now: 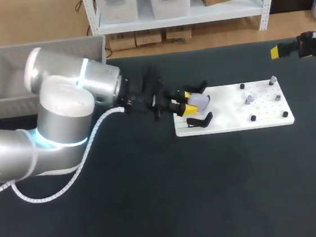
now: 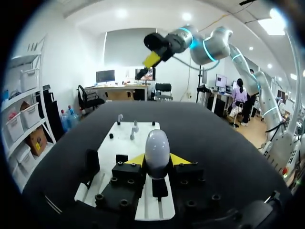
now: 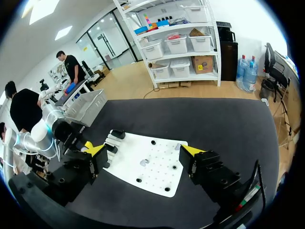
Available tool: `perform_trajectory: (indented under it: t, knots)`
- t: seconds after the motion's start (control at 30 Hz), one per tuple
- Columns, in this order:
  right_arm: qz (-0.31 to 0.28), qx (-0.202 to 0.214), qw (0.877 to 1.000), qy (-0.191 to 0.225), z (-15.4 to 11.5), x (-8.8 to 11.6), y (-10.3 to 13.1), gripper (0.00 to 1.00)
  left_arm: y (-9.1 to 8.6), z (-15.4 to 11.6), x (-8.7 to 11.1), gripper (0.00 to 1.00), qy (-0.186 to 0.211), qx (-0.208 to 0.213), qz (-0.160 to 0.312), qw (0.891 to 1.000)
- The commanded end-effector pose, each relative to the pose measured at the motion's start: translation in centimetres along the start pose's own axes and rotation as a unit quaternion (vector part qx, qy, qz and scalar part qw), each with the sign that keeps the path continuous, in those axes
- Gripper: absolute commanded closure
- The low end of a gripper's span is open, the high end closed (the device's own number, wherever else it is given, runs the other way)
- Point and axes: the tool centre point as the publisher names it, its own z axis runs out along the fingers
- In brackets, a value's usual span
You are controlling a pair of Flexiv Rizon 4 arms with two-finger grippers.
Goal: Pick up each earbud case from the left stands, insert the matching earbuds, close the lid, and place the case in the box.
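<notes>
A pale grey, egg-shaped earbud case (image 2: 157,151) stands between the yellow fingertips (image 2: 137,160) of my left gripper (image 2: 157,160), which is shut on it from both sides. In the head view this gripper (image 1: 190,104) holds the case (image 1: 200,101) at the left end of the white board (image 1: 231,115), between two black stands (image 1: 199,121). Two small grey earbuds (image 1: 249,99) sit on pegs further right on the board. My right gripper (image 3: 144,150) hangs open and empty high above the board (image 3: 148,164), at the table's far right (image 1: 289,49).
A grey box (image 1: 7,78) sits at the far left corner of the table, behind my left arm. Short black pegs (image 1: 253,118) dot the right half of the board. The black tabletop stretches bare in front of the board.
</notes>
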Motion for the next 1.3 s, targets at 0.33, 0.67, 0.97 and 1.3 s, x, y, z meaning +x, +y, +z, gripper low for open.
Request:
perform_trajectory:
  t: [0.33,0.67,0.97,1.3]
  knots:
    - [0.000,-0.002,1.000,0.000,0.1,0.0,-0.1,0.00,-1.9,-3.3,-6.4,1.00,-0.137,-0.028,0.038,0.989]
    - [0.000,-0.002,1.000,0.000,0.1,0.0,-0.1,0.00,-2.0,-3.1,-7.2,1.00,-0.152,-0.019,0.047,0.987]
    - [0.000,-0.002,1.000,0.000,0.1,0.0,-0.1,0.00,-1.9,-2.8,-7.0,1.00,-0.147,-0.007,0.045,0.988]
    - [0.000,-0.002,1.000,0.000,0.1,0.0,-0.1,0.00,-1.7,-2.8,-6.5,1.00,-0.140,-0.012,0.035,0.989]
